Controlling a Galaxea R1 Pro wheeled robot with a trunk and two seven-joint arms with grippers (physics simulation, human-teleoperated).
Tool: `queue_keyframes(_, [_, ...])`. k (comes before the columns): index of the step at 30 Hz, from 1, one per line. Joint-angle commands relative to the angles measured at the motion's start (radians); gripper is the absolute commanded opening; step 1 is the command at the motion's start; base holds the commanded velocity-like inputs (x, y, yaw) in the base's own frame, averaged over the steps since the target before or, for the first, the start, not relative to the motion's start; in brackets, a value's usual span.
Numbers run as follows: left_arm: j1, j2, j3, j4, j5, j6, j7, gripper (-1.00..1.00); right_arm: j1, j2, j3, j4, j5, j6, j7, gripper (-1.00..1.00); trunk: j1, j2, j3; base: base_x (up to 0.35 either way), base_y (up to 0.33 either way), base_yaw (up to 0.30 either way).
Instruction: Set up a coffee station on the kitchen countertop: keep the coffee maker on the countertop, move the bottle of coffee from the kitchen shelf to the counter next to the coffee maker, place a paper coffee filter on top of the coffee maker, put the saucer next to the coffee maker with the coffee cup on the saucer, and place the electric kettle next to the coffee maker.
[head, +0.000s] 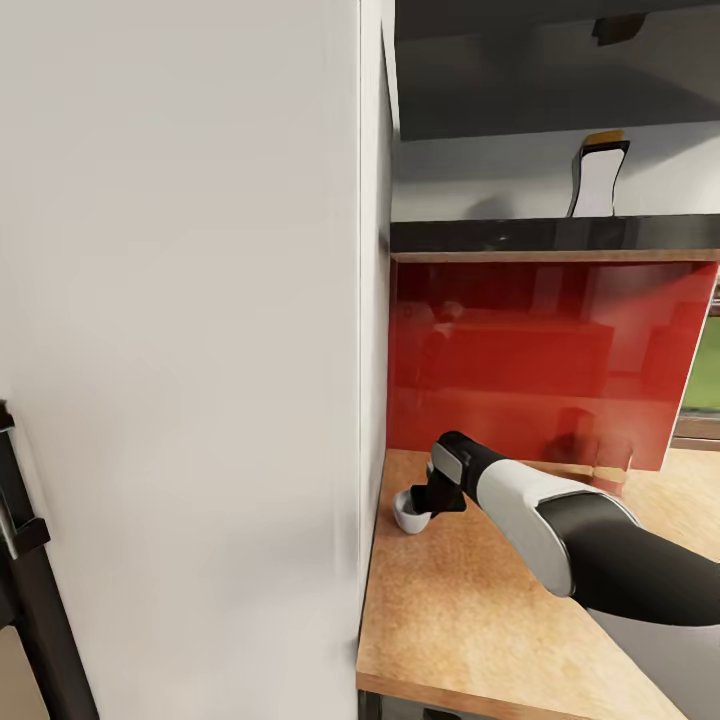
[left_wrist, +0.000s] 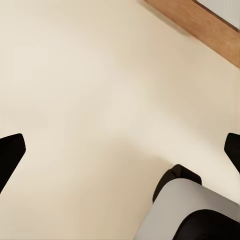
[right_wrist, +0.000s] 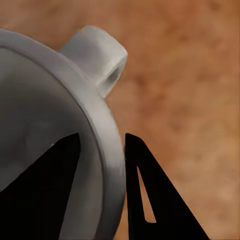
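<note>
Right wrist view, black jaws pinching round grey coffee cup (right_wrist: 60, 130) rim (stubby handle), speckled wooden counter (right_wrist: 185, 75)

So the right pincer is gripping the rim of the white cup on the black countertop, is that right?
Not quite. The right pincer does straddle the rim of the cup, one finger inside and one outside, but the cup stands on a brown wooden table, not a black countertop. The head view shows this.
</note>
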Motion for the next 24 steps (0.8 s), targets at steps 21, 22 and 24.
queue_keyframes(21, [0.001,0.000,0.008,-0.002,-0.008,0.001,-0.005,1.00,0.001,0.022,0.013,0.003,-0.005,0.010,-0.032,-1.00,0.000,-0.001,-0.001,0.000,0.000,0.000])
queue_keyframes(22, [0.001,-0.001,0.008,-0.002,-0.009,0.001,-0.005,1.00,0.001,0.022,0.013,0.003,-0.005,0.009,-0.032,-1.00,0.000,-0.001,-0.001,0.000,0.000,0.000])
queue_keyframes(24, [0.001,-0.001,0.008,-0.002,-0.009,0.001,-0.005,1.00,0.001,0.022,0.013,0.003,-0.004,0.006,-0.036,-1.00,0.000,-0.001,-0.001,0.000,0.000,0.000])
